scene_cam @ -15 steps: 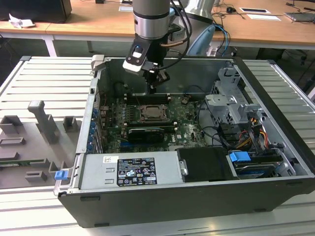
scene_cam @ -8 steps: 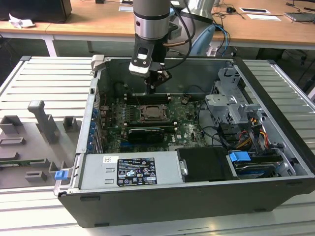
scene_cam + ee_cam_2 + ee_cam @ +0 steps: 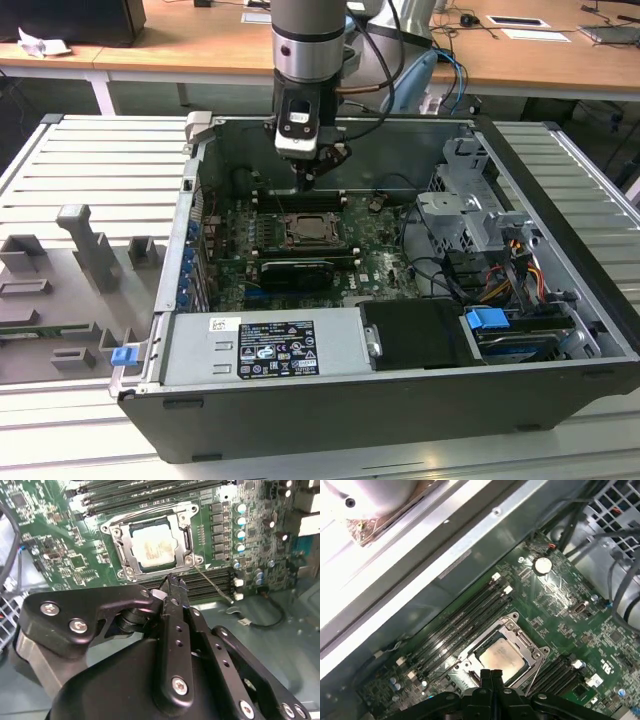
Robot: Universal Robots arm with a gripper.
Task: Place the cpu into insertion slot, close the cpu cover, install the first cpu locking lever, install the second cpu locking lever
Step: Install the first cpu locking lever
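**CPU seated and covered; gripper hangs shut above the socket with a lever left to latch**

An open computer case point(image 3: 400, 415) lies on its side on a slatted metal table point(image 3: 90, 160). A green circuit board point(image 3: 375, 250) covers its floor. The robot arm point(image 3: 308, 40) comes straight down into the case from above. Its gripper point(image 3: 309, 172) hangs just above the board, near the edge of the insertion slot point(image 3: 312, 232).

In both wrist views the two black fingers are pressed together at their tips, with nothing between them. The gripper point(image 3: 172, 582) is clenched and empty. It is close to the socket, but whether it touches anything cannot be told.

The first two steps look done. The cpu point(image 3: 152, 547), with its pale silvery-tan top, lies flat inside the slot. The cpu cover point(image 3: 120, 542), a silvery frame, lies down around it, and the chip shows through the central cut-out. The first wrist view shows the same: the cpu point(image 3: 502, 657) squarely framed by the cover.

The lever work looks unfinished. A thin wire locking lever point(image 3: 215, 585) sticks out at an angle from the socket corner nearest the gripper, away from the frame. It appears not yet latched. The first wrist view shows the same lever point(image 3: 535, 672) beside the fingertips. Whether the other lever is hooked down cannot be told.
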